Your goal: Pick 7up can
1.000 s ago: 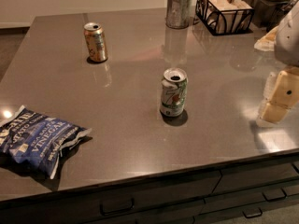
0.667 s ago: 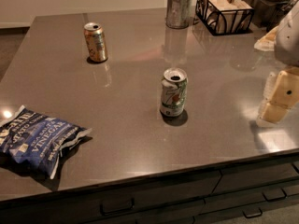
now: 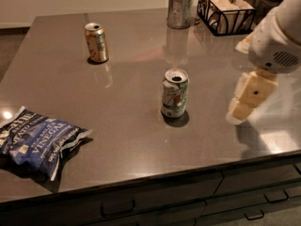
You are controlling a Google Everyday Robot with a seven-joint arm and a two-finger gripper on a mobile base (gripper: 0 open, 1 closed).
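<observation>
Dark grey countertop (image 3: 117,126), drawers below. We note 7up can (image 3: 175,93) upright at frame centre, nothing touching it. Gripper (image 3: 241,109) at right of frame, apart from can; open/closed state: we cannot tell. Gold can (image 3: 96,42) upper left. Blue chip bag (image 3: 35,140) lower left. Wire basket (image 3: 225,11) and metal cup (image 3: 181,11) at top right.

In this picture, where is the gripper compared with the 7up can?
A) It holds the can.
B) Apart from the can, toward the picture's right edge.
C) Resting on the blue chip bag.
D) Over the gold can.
B: the gripper is near the picture's right edge, and bare table shows between it and the upright 7up can.
</observation>
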